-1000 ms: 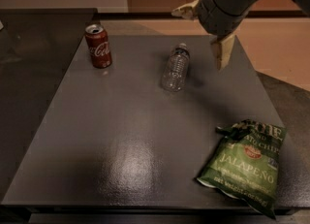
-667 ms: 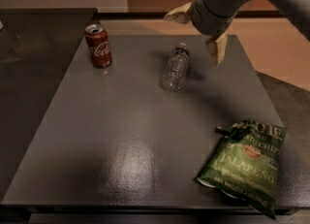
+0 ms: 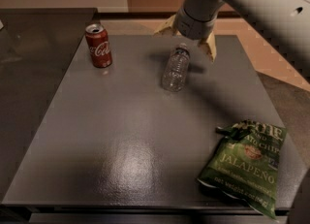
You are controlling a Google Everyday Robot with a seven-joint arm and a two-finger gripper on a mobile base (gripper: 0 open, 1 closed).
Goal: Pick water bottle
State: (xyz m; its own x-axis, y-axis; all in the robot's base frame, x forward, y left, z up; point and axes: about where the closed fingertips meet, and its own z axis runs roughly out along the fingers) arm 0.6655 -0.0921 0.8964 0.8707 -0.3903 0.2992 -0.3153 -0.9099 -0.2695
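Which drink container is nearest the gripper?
The clear water bottle, just in front of the gripper, which hovers at the table's far side; the red can stands well off to the left.

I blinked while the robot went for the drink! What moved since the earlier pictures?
The gripper slid toward the picture's left and a little lower. Its open fingers now show on either side of the cap of the water bottle. Nothing is grabbed yet. The bottle, the Coke can and the chip bag stayed put on the table.
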